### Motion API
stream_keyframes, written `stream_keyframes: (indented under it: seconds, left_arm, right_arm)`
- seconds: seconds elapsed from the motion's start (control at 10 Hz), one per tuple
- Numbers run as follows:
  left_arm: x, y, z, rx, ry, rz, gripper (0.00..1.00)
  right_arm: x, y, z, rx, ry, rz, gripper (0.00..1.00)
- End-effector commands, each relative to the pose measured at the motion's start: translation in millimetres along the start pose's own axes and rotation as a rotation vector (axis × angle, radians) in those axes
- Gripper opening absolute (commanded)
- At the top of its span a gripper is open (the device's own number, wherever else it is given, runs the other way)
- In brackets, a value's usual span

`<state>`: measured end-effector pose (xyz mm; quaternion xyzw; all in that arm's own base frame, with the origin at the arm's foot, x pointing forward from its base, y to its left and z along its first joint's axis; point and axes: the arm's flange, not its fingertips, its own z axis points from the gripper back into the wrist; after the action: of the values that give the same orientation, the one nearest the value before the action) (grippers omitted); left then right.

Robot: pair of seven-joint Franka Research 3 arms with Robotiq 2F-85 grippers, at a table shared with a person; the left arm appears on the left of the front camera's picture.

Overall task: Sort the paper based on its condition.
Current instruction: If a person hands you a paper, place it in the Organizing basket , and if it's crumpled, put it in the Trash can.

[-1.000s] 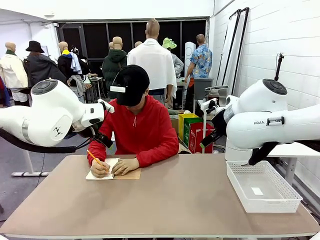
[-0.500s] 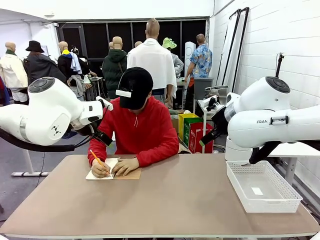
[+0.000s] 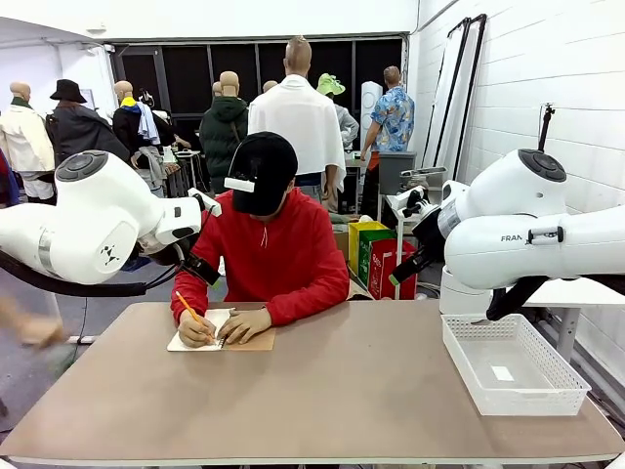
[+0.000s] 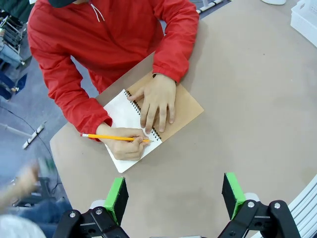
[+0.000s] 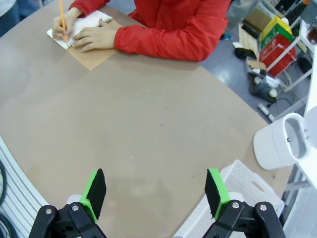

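my left pincer (image 4: 174,191): wide open, empty, above table (image 4: 247,119), near notebook (image 4: 187,105)
my right pincer (image 5: 154,191): wide open, empty, over mid-table
paper (image 4: 120,106): white page beside the spiral, under person's pencil hand (image 4: 123,145); loose or bound, can't tell

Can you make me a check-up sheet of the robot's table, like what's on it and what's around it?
Surface: brown table, bare in the middle.
Job's things: loose paper, nothing seen.
Clutter: spiral notebook, a person's hand writing on its white page with a pencil, other hand resting on it; white basket at the robot's right edge.
End effectors: left end effector open above bare table; right end effector open above bare table.
Cables: black cable under the left arm.
Surroundings: coloured boxes behind the person.
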<state>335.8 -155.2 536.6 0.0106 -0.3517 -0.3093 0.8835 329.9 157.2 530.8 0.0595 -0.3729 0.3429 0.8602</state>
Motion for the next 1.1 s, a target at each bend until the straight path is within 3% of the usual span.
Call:
stream_keyframes:
  seconds: [0.0, 1.0]
  left_arm:
    - [-0.3, -0.2, 0.0, -0.001, 0.003, -0.005, 1.0]
    - [-0.3, -0.2, 0.0, -0.001, 0.003, -0.005, 1.0]
  right_arm:
    - [-0.2, -0.8, 0.0, 0.0, 0.0, -0.001, 1.0]
    - [-0.2, -0.8, 0.0, 0.0, 0.0, -0.001, 1.0]
